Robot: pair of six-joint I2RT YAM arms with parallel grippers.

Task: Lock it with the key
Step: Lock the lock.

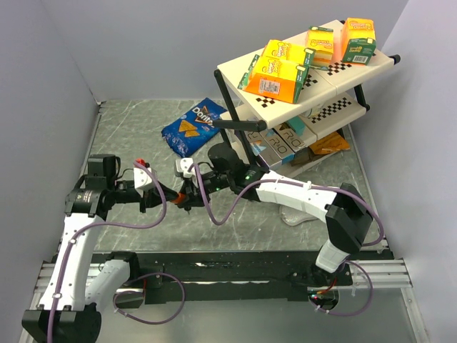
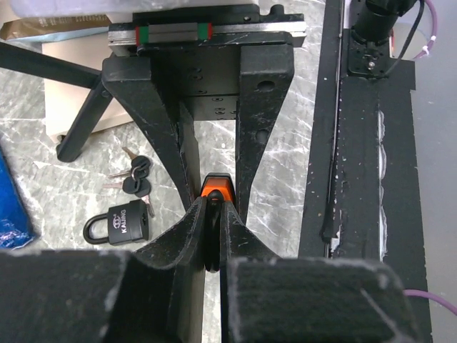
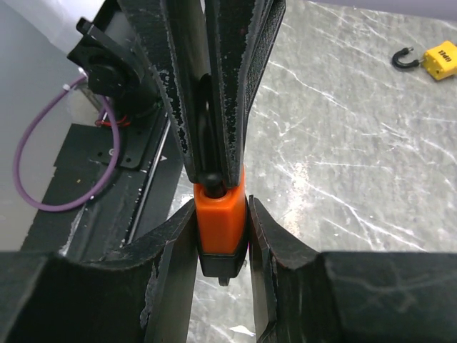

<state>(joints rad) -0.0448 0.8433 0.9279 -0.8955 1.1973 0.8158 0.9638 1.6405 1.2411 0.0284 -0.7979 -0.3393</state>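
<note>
The orange padlock (image 3: 221, 229) is off the table (image 3: 343, 179), in the air between the two arms, at centre left of the top view. In the right wrist view its body stands upright in the lower middle of the frame. The right tool (image 3: 221, 211) is closed to a medium gap and clamps it on both flat sides.

A thin black piece (image 2: 213, 239) sits at the lock's upper end in that view. The left tool (image 2: 212, 214) is pinched almost fully together on it. I take this to be the lock's shackle, but the fingers hide too much to rule out the key's head.

Lock body, black piece and both tools lie on one straight line. That line runs left to right in the top view and bottom to top in each wrist view. The coming move looks like the right tool letting go of the lock, which the left keeps, not a reach.

A black padlock (image 2: 118, 221) and a yellow padlock (image 3: 439, 58) lie well apart on the table.
</note>
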